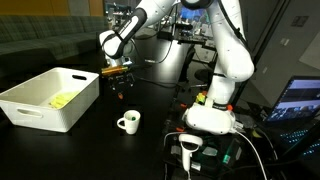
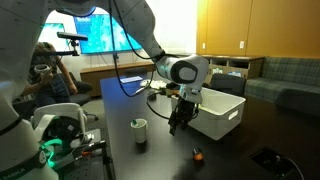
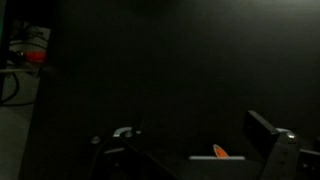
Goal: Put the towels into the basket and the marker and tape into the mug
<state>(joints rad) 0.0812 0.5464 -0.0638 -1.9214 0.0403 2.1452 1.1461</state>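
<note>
In an exterior view the basket (image 1: 40, 112) is sitting leftmost with the yellow towel (image 1: 63, 100) lying inside; just beside its right wall the gripper (image 1: 120, 91) is hanging, jaws spread wide and gripping nothing; the mug (image 1: 128, 122) is standing upright slightly further right, nearer the camera, apart from the gripper

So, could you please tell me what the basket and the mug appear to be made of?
The basket looks like white matte plastic: smooth, thin, sloping walls. The mug is probably glazed white ceramic, going by its thick wall and handle; too small to be sure.
</note>
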